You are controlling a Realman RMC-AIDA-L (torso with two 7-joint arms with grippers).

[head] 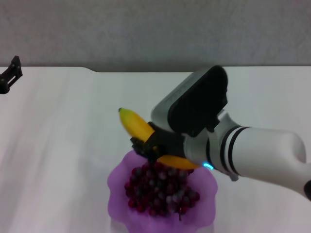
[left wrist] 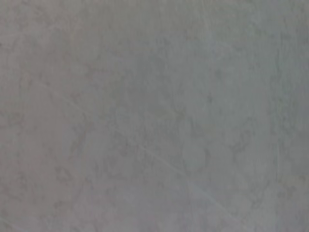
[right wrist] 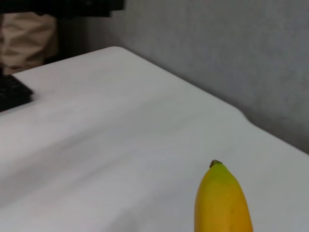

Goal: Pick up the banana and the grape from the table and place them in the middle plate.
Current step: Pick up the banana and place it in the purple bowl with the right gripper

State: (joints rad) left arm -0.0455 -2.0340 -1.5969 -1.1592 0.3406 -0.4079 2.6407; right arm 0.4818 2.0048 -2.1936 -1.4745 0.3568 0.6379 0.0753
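My right gripper [head: 148,145] is shut on the yellow banana [head: 135,123] and holds it well above the far rim of the purple scalloped plate [head: 116,182]. The banana's tip points to the far left and also shows in the right wrist view [right wrist: 222,203]. The bunch of dark red-purple grapes [head: 160,189] lies in the plate, under and in front of the gripper. The plate stands on the white table [head: 58,136] at its near edge. My left gripper [head: 9,75] is parked at the far left edge of the table.
The table's far edge has a shallow notch [head: 92,70], with a grey wall behind it. The right wrist view shows a dark object [right wrist: 12,92] and a beige object [right wrist: 26,38] beyond the table's far corner. The left wrist view shows only a grey surface.
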